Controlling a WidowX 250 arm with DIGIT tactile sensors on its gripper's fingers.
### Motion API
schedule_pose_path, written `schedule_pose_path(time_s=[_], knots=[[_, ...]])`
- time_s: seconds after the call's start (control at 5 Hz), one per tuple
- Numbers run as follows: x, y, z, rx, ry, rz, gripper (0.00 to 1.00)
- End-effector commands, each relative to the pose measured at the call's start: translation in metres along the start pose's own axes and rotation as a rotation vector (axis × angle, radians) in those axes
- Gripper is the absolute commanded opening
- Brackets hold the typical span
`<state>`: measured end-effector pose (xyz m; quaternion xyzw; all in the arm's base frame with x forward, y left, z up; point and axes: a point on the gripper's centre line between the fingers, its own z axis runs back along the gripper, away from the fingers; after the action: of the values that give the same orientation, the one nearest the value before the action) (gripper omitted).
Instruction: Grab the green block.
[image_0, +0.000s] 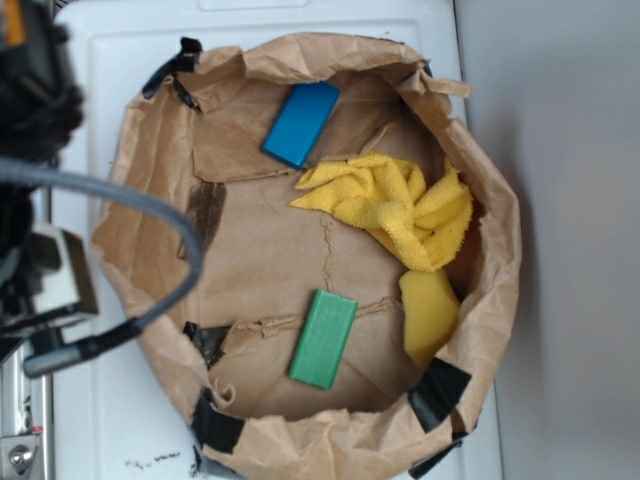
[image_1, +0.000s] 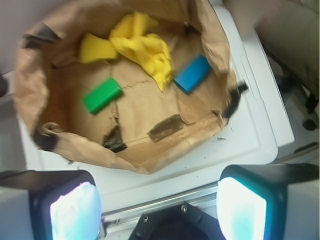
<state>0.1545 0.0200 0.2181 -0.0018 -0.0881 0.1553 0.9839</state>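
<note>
One green block is lying flat at about six o'clock inside the paper bag, looking light, stiff and smooth, so the spread hand, hovering well apart, is needing its narrow long sides.

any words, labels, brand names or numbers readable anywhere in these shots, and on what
None can be read in either view.
The flat green rectangular block, the blue rectangular block, the yellow sponge, the crumpled yellow cloth and the brown paper bag show plain surfaces with no print.
The hand shows no marking.
</note>
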Motion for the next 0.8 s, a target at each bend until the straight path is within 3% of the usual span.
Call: schedule_pose_path(time_s=[0.0,0.2,0.4,0.6], knots=[[0.014,-0.029,-0.015,0.014,-0.043,0.128,1.00],[0.025,-0.034,-0.024,-0.008,-0.032,0.223,1.00],[0.059,-0.042,-0.048,-0.021,0.018,0.282,1.00],[0.073,-0.049,-0.067,-0.024,0.058,0.334,1.00]])
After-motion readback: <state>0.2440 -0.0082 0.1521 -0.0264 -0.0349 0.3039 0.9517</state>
